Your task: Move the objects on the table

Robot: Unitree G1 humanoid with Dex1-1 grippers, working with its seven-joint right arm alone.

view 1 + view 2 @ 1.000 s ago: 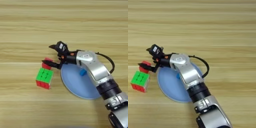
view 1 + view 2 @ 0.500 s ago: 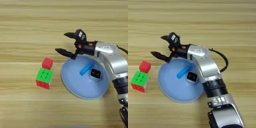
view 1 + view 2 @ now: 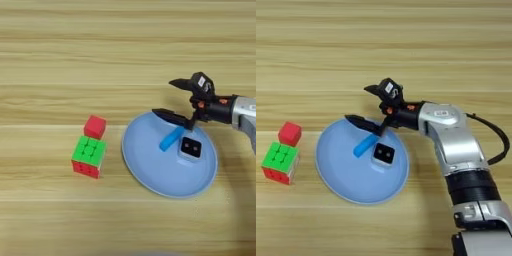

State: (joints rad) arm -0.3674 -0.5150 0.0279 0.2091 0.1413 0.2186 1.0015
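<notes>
**Little blocks looked easy, plate not so much**

The red cube (image 3: 95, 126) sat on the table (image 3: 60, 55) left of the plate (image 3: 150, 170), touching a green puzzle cube (image 3: 88, 157). Probably light and rigid; pinch opposite flat faces. The blue bar (image 3: 171, 138) and white cube (image 3: 190, 148) lay in the plate. The gripper (image 3: 172, 100) hovered spread wide and empty. The arm was cut off at the right.

No readable text, labels or numbers anywhere.
</notes>
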